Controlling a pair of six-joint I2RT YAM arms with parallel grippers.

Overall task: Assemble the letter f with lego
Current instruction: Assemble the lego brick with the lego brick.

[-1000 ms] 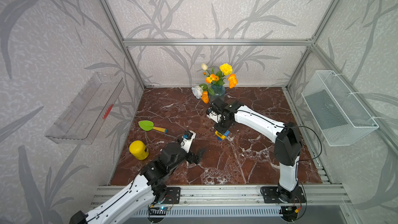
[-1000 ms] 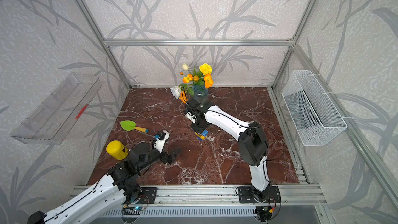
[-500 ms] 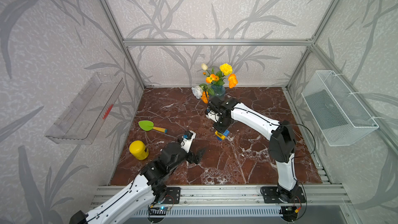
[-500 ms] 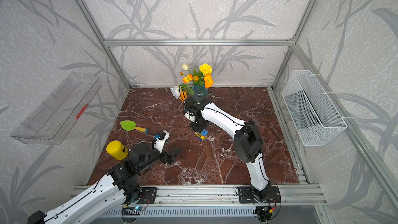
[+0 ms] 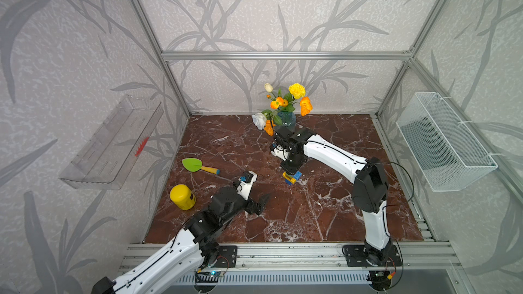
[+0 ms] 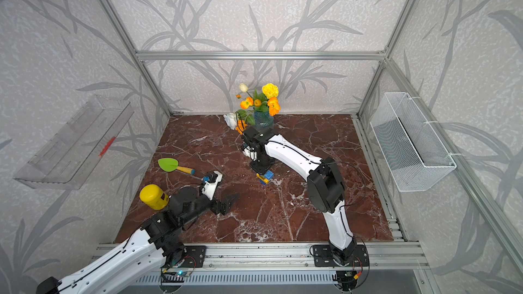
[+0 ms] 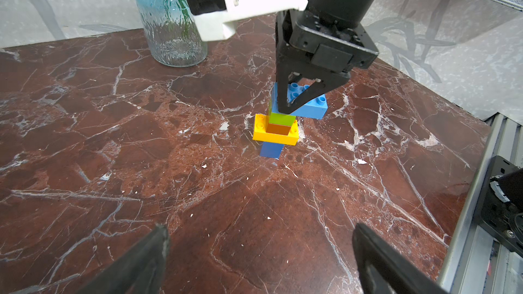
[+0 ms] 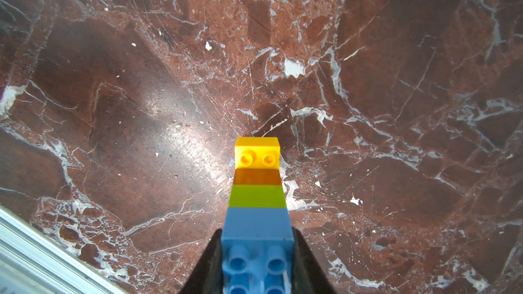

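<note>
Where both top views look down, my right claw (image 5: pixel 291 168) sits atop the lego stack (image 5: pixel 291 178), upright mid-table (image 5: pixel 325 216), nearer than the vase (image 5: pixel 285 120); my left claw (image 5: pixel 258 204) hangs empty, near left. From the left wrist, its fingers (image 7: pixel 152 253) gape wide, well short of the stack. From the right wrist, my jaws clamp the top blue brick (image 8: pixel 256 222), with green, orange and yellow below.

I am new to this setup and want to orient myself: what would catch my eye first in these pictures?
The small multicoloured lego tower stands in the middle of the red marble table, with the right arm above it, jaws closed on its top blue brick. Behind it, bright yellow and orange flowers in a blue glass vase stand at the back wall.
</note>
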